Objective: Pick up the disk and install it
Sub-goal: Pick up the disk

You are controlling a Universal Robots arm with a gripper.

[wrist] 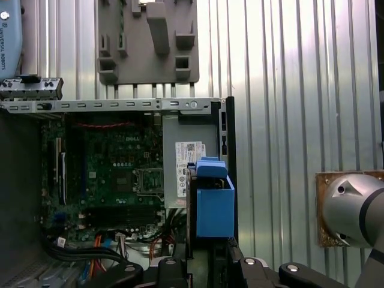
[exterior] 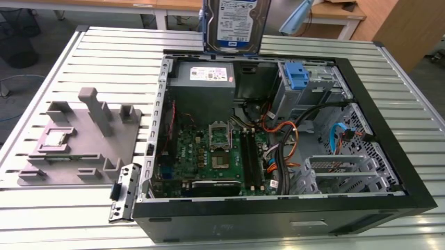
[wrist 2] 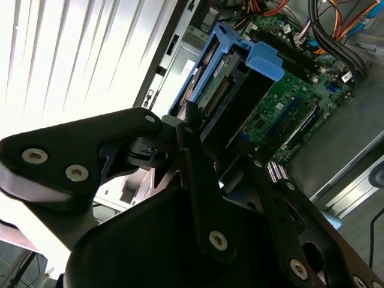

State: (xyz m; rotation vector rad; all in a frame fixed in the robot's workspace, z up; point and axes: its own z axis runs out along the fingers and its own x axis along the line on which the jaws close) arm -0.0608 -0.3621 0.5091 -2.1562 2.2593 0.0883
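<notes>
Above the case, exterior view: disk hangs upright over the far wall of the open computer case, just above the power supply.
Exterior view's left: grey fixture lies on the slatted table.
Second wrist view: gripper has its black fingers against the disk's blue frame, with the motherboard beyond.
First wrist view: jaws seem narrowed onto the disk's edges, though the contact is partly hidden.

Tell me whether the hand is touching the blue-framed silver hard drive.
Touching. In the second wrist view the hand clamps the blue-framed silver hard drive.
</notes>
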